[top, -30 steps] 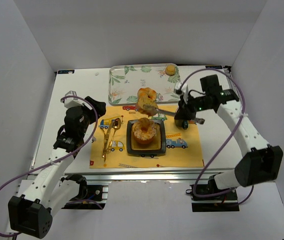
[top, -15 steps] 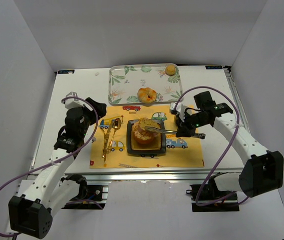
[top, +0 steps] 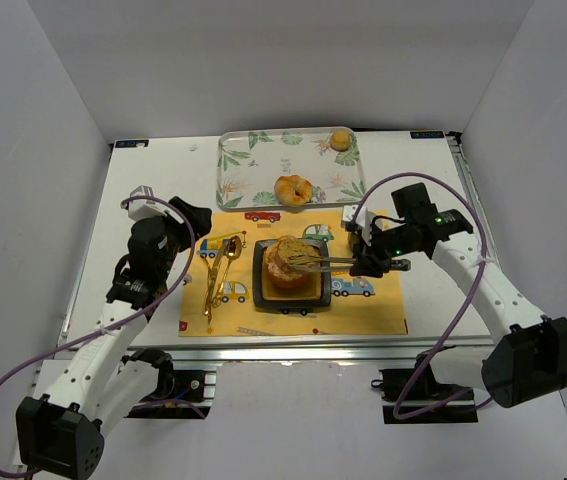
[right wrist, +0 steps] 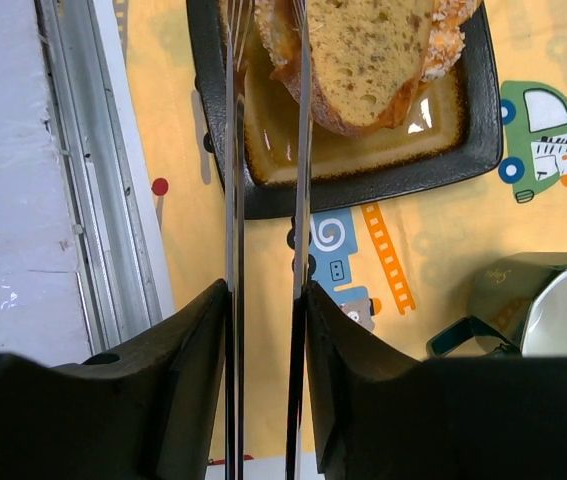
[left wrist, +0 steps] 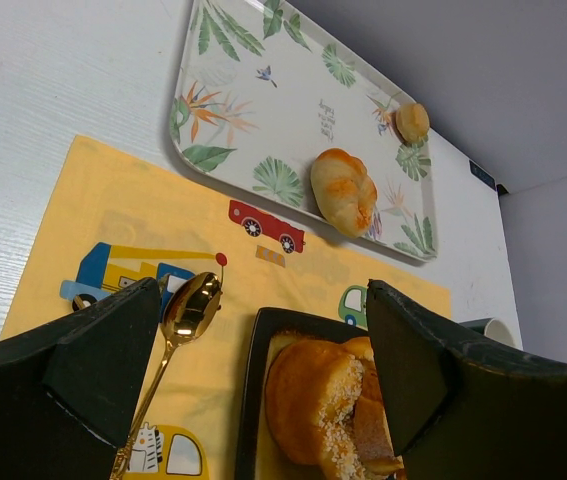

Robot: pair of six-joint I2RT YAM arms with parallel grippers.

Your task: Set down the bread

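Top external view: the bread [top: 289, 262] is seen lying on the plate [top: 260, 292], the tongs [top: 328, 263] clasped by the right gripper [top: 361, 263] at its three o'clock are parted over it, only withdrawal is judged left, and the left gripper [top: 191, 214] is held agape.

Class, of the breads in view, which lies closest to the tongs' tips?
The seeded bread on the black plate; the tongs reach over it, while the roll and small bun sit apart on the leafy tray.
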